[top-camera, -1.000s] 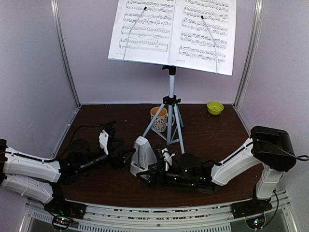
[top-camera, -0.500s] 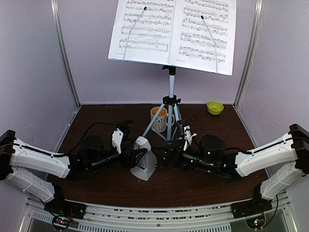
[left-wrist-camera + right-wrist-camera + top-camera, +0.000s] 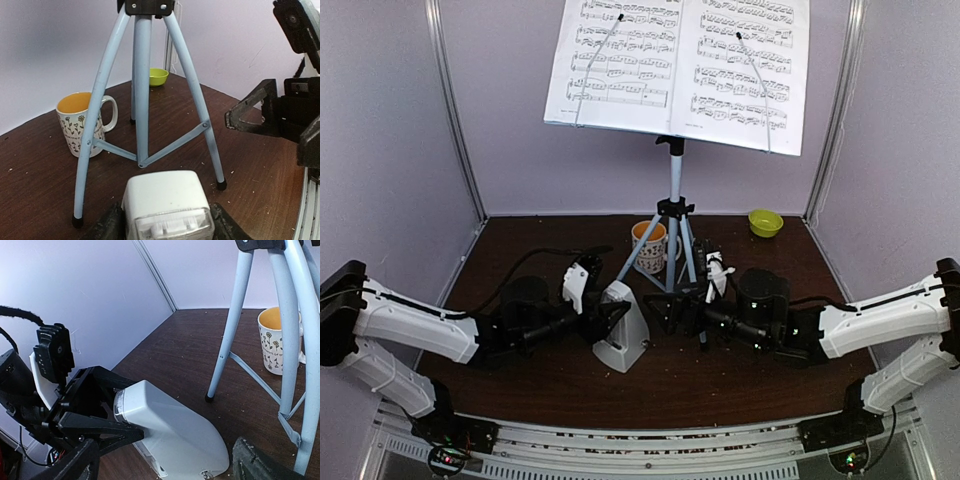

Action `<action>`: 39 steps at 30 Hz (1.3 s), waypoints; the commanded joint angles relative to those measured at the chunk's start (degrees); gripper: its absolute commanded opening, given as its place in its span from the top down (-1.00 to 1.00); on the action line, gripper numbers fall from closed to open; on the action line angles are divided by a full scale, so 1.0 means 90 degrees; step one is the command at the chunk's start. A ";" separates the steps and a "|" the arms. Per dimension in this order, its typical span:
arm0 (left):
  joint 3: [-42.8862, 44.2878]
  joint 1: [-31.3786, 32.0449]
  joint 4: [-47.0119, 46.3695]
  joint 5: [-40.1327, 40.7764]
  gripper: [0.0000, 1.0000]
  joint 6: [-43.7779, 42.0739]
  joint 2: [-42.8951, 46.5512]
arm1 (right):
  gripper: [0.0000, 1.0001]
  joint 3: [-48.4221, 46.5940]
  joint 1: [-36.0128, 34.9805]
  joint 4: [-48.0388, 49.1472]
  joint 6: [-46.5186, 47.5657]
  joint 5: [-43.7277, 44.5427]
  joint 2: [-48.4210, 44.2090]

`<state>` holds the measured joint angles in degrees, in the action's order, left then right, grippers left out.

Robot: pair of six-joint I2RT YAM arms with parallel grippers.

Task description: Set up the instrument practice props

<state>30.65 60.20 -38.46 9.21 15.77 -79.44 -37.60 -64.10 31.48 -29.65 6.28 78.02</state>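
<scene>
Left gripper (image 3: 606, 318) clamps its black fingers on the narrow top of a small white pyramid metronome with a clear cover (image 3: 175, 435). The metronome sits on the dark brown table (image 3: 770, 380), just in front of the legs of a pale music stand on a pale blue folding tripod (image 3: 675, 200). Two white printed sheet-music pages (image 3: 620, 60) rest on the stand above. Right gripper (image 3: 661, 309), jaws spread wide and empty, is poised just right of the metronome.

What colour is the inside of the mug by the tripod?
Orange; the mug shows best in the left wrist view.
</scene>
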 commanded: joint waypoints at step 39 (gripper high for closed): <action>0.0162 0.0174 -0.0017 -0.0712 -0.19 -0.0405 0.0077 | -0.65 -0.0792 0.0451 -0.0310 -0.0501 -0.0861 0.0865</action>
<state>30.57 61.25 -38.68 1.80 12.69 -78.08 -43.99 -60.47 26.76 -33.08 0.12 84.77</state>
